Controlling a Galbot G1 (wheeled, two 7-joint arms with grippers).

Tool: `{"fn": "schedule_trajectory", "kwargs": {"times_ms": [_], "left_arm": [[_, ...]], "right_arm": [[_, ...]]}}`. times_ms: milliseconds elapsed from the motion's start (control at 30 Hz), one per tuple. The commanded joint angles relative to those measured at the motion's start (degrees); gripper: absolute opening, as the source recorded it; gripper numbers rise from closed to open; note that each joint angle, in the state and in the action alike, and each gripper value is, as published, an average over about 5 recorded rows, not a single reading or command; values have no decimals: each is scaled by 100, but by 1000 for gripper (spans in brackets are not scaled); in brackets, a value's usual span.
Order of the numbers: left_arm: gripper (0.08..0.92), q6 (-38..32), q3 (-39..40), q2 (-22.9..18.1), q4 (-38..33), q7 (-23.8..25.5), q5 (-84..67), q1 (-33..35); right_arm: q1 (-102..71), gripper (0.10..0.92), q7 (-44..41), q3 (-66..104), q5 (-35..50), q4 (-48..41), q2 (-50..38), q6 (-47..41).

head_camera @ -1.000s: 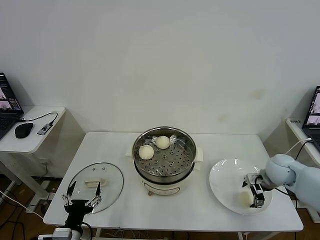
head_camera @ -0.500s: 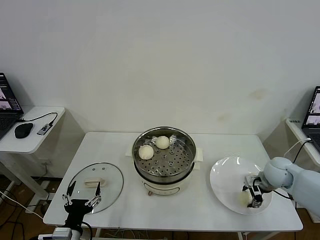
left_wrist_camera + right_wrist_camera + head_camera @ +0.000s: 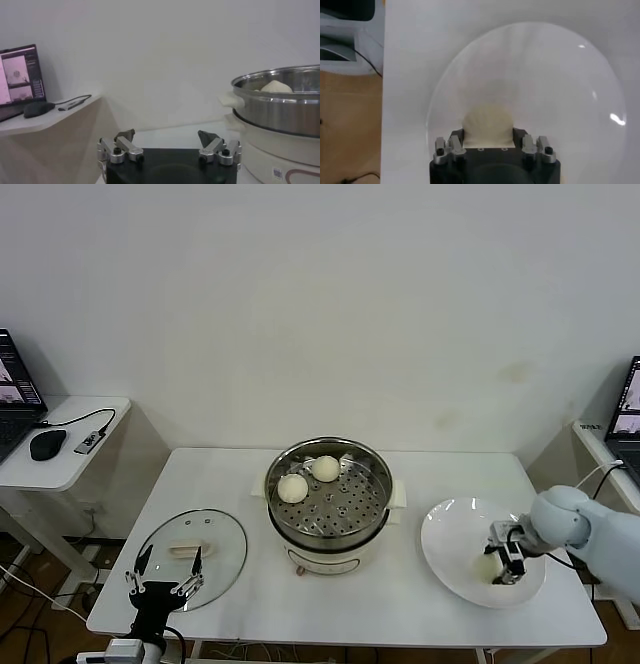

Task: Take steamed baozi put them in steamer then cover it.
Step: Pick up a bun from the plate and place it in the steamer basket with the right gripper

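Gripping a bun over the plate, R gripper jaws were clamped; squeeze could've dented it or it slipped mid-carry. L gripper idle, jaws apart.

Our right arm reaches in from the right edge of the head view, its pale blue forearm bent inward and the wrist angled down. Our right gripper is closed on a bun, one finger on each side of it. Our left arm waits low at the near left corner, where our left gripper points forward with its fingers spread wide and holding nothing.
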Motion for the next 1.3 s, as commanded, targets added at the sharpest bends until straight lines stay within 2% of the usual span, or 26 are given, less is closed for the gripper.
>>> {"fn": "schedule_trajectory", "kwargs": {"times_ms": [33, 300, 533, 800, 967, 1300], "left_arm": [[823, -1, 3, 14, -5, 4, -4, -1], [823, 15, 19, 41, -18, -1, -7, -33], [823, 13, -2, 61, -31, -2, -21, -18], [823, 5, -74, 12, -42, -7, -31, -12], [823, 7, -135, -11, -79, -4, -24, 9], [823, 14, -196, -93, -151, -4, -44, -15]], "right_arm": [[1062, 596, -215, -290, 324, 11, 7, 30], [2670, 602, -482, -768, 966, -256, 487, 151], [4000, 602, -396, -1647, 1491, -421, 1635, 251], [4124, 602, -65, -2177, 2040, -408, 2850, 869], [4018, 609, 22, -2373, 1993, -604, 3560, 1462], [3785, 611, -95, -2954, 1108, -1161, 4511, 2707]]}}
